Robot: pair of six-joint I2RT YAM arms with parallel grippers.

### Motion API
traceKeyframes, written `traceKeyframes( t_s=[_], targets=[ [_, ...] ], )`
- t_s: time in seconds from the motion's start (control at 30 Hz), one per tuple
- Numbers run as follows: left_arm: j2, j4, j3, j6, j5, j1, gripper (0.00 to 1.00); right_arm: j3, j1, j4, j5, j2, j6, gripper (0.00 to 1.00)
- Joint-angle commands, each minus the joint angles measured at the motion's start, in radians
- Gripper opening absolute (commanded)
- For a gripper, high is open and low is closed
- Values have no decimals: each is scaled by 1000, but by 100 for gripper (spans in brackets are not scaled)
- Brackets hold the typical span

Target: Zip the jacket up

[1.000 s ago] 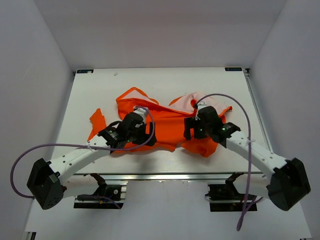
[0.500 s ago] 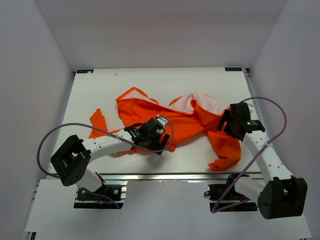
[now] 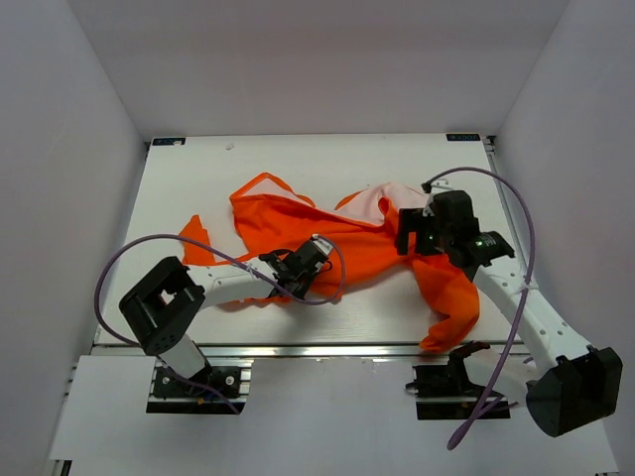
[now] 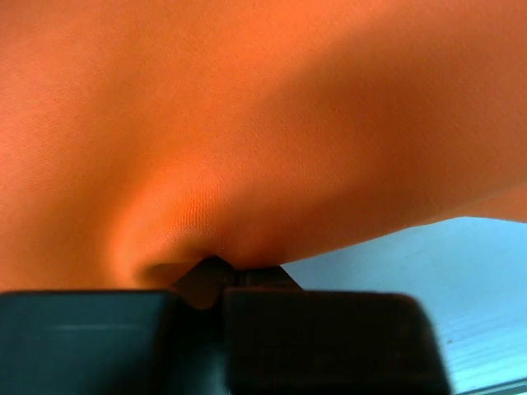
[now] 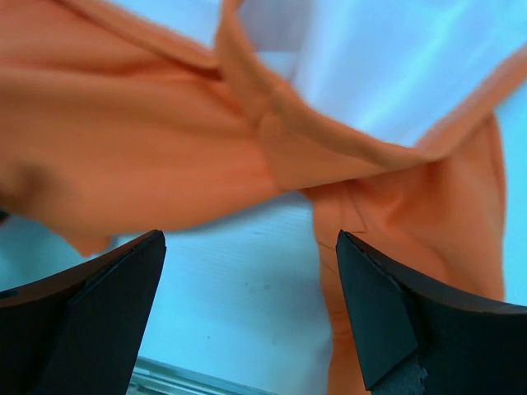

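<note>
Two arms are reaching in from the near edge of one white table [image 3: 298, 159]. One orange jacket [image 3: 347, 248] is lying crumpled across the middle of it, with a loose end trailing toward the near edge on the right side.

The left claw [image 3: 298, 270] is sitting low at the jacket's near border. Its two fingers [image 4: 313, 337] are pressing together and pinching a small pucker of orange cloth at their tips.

A little farther back, the right claw [image 3: 412, 238] is hanging over the jacket's right part. Its two fingers [image 5: 99, 313] are standing spread wide and gripping nothing, with folded cloth and bare table showing between them.

Beyond it, a patch of pale lining [image 3: 402, 198] is showing.
</note>
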Motion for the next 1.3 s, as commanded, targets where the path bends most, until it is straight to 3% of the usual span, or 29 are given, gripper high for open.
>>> traceKeyframes(
  t_s=[0.0, 0.1, 0.23, 0.37, 0.47, 0.6, 0.77, 0.93, 1.03, 1.07, 1.1, 1.2, 1.27],
  targets=[
    [4, 16, 18, -12, -86, -1, 0, -46, 72, 67, -19, 6, -91, 89],
    [-49, -13, 49, -43, -149, -1, 0, -71, 192, 100, 49, 27, -161, 89],
    [-252, -87, 98, -121, -174, -1, 0, -100, 291, 155, 185, 55, -192, 89],
    [-613, -34, 54, -192, -186, -1, 0, -169, 316, 256, 162, 20, -252, 89],
    [-779, 26, 44, -187, -160, -1, 0, -229, 362, 369, 136, -14, -301, 89],
    [-823, 7, 98, -178, -160, -1, 0, -278, 445, 475, 182, -23, -372, 89],
    [-752, -87, 187, -183, -204, -1, 0, -277, 494, 564, 211, 47, -393, 89],
    [-718, -101, 228, -177, -213, -1, 0, -321, 514, 780, 361, 122, -359, 88],
    [-732, -90, 233, -168, -224, -1, 0, -346, 512, 911, 437, 174, -373, 61],
    [-747, -86, 241, -158, -221, -1, 0, -337, 512, 917, 452, 184, -372, 18],
    [-755, -78, 248, -151, -213, -1, 0, -303, 512, 908, 480, 190, -360, 0],
    [-800, -26, 268, -114, -169, -1, 0, -252, 512, 842, 500, 137, -349, 0],
    [-830, 22, 290, -73, -111, -1, 0, -223, 511, 810, 489, 16, -344, 0]
  ],
)
